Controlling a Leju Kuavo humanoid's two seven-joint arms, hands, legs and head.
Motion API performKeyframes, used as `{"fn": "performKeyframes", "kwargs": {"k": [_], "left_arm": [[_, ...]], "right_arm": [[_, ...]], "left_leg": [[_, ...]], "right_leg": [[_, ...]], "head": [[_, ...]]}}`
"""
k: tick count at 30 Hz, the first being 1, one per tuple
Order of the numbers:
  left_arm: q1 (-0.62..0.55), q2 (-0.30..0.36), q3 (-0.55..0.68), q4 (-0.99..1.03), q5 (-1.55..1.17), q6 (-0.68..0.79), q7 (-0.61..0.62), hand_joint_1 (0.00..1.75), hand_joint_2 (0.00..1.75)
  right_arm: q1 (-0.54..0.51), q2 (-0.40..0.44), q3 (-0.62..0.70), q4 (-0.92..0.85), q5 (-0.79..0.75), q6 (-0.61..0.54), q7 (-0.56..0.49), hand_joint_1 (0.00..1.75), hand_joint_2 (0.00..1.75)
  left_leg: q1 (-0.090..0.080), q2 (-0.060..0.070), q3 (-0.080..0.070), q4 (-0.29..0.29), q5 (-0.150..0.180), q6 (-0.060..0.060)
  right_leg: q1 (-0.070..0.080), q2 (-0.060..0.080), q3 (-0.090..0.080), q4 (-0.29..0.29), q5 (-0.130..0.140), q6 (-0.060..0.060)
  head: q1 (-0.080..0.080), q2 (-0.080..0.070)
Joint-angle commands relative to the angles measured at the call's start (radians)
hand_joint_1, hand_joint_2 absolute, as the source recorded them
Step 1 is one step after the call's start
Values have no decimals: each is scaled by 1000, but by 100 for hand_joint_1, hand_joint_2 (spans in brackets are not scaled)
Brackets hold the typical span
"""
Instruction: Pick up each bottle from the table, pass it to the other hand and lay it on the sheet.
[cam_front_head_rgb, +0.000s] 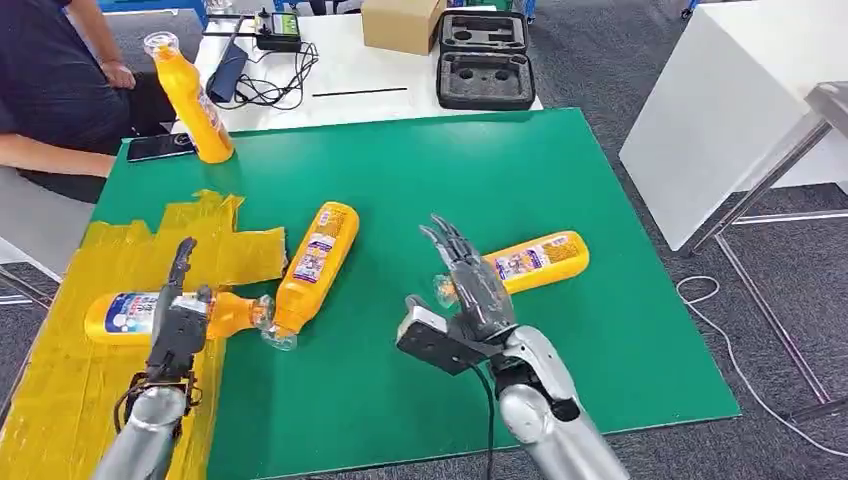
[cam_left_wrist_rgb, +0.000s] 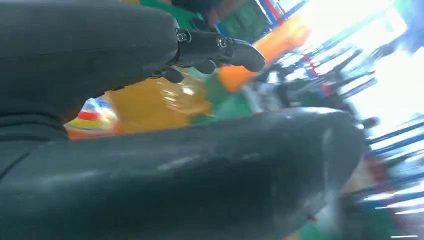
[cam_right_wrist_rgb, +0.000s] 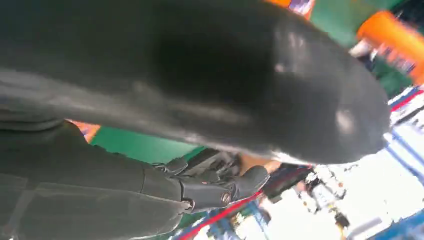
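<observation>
Four orange-yellow bottles are in the head view. One stands upright (cam_front_head_rgb: 190, 100) at the far left of the green mat (cam_front_head_rgb: 560, 170). One lies on the yellow sheet (cam_front_head_rgb: 70, 370), its labelled body (cam_front_head_rgb: 120, 315) showing beside my left hand (cam_front_head_rgb: 178, 318). That hand hovers over its middle with fingers straight and holds nothing. The left wrist view shows the same bottle (cam_left_wrist_rgb: 155, 102) under the spread fingers (cam_left_wrist_rgb: 220, 50). A third bottle (cam_front_head_rgb: 315, 258) lies beside the sheet's edge. The fourth (cam_front_head_rgb: 540, 258) lies right of centre, its cap end behind my right hand (cam_front_head_rgb: 465, 285), which is empty with fingers spread.
A person sits at the far left (cam_front_head_rgb: 50, 90), with a phone (cam_front_head_rgb: 160, 147) on the mat's corner. Behind the mat a white table holds a cardboard box (cam_front_head_rgb: 400, 22), a black foam case (cam_front_head_rgb: 485, 60) and cables (cam_front_head_rgb: 265, 85). Another white table (cam_front_head_rgb: 730, 110) stands at the right.
</observation>
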Motion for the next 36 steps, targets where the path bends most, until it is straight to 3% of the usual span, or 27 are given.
{"fn": "performKeyframes", "kwargs": {"k": [1, 2, 3, 4, 5, 7, 10, 12, 17, 18, 21, 25, 30, 36], "left_arm": [[22, -57, 30, -179, 67, -21, -5, 0, 0], [21, -55, 29, -171, 68, -21, -5, 0, 0], [21, -55, 29, -171, 68, -21, -5, 0, 0], [27, -70, 45, -190, 123, -16, -35, 0, 0], [46, -63, 25, -219, 135, -17, -48, 0, 0], [102, -57, -38, -267, 176, -46, -53, 0, 0], [171, -47, -118, -304, 255, -84, -87, 0, 0], [189, -49, -147, -318, 257, -60, -123, 0, 0], [197, -18, -200, -285, 314, -77, -121, 0, 0], [196, -10, -202, -285, 318, -78, -120, 0, 0], [223, 20, -183, -328, 352, -76, -128, 0, 0], [296, 12, -128, -441, 363, -75, -132, 0, 0], [280, 9, -98, -448, 361, -104, -105, 0, 0], [217, 22, -103, -396, 372, -118, -108, 0, 0]], "right_arm": [[47, -57, -50, -98, 36, -14, 17, 0, 0], [43, -54, -48, -90, 37, -14, 18, 0, 0], [43, -54, -48, -90, 37, -14, 18, 0, 175], [40, -59, -48, -89, 87, -46, 46, 0, 175], [42, -65, -48, -101, 74, -61, 20, 0, 0], [52, -91, -72, -113, 36, -79, -26, 0, 0], [91, -120, -131, -161, 20, 2, -19, 0, 0], [129, -135, -177, -199, 151, -55, -8, 0, 0], [246, -196, -295, -292, 77, 14, -49, 0, 0], [263, -214, -312, -306, 82, 24, -43, 0, 175], [256, -271, -341, -289, 67, 85, -29, 0, 175], [162, -336, -387, -194, 67, 199, -16, 0, 175], [133, -390, -470, -124, 67, 292, -33, 0, 175], [24, -396, -446, 71, 118, 273, -60, 0, 175]], "left_leg": [[0, -1, 3, 0, -1, -1], [1, -2, 4, 0, -2, -1], [1, -2, 3, 0, -1, -1], [1, -2, 5, 0, -2, -1], [1, -2, 3, 0, -1, -1], [1, -1, 3, 0, -1, -1], [0, -2, 6, -1, -2, 0], [0, -3, 6, -1, -2, 0], [0, -8, 6, -1, -3, 0], [-1, -5, 2, 0, -2, 0], [-1, -5, 4, 0, -4, 1], [-1, 1, 5, 1, -6, 0], [-1, -2, 6, 1, -5, 1], [-1, -1, 4, 0, -3, 1]], "right_leg": [[1, -1, 3, 0, -1, -1], [1, -1, 5, 0, -2, -2], [1, -2, 3, 0, -1, -1], [1, -1, 5, 0, -2, -2], [1, -1, 3, 0, -1, -1], [1, -1, 3, 0, -1, -1], [1, -2, 6, -1, -2, -1], [0, -3, 7, -1, -3, 0], [0, -7, 9, -2, -4, -1], [-1, -5, 4, -2, -2, 0], [-2, -4, 6, -1, -4, 1], [-1, 3, 5, -1, -3, 1], [-1, -1, 7, -1, -4, 1], [-1, 1, 6, -2, -2, 2]], "head": [[0, 0], [0, 0], [0, 0], [0, 0], [0, 0], [0, 0], [0, 0], [0, 0], [0, 0], [0, 0], [0, 0], [0, 0], [0, 0], [0, 0]]}}
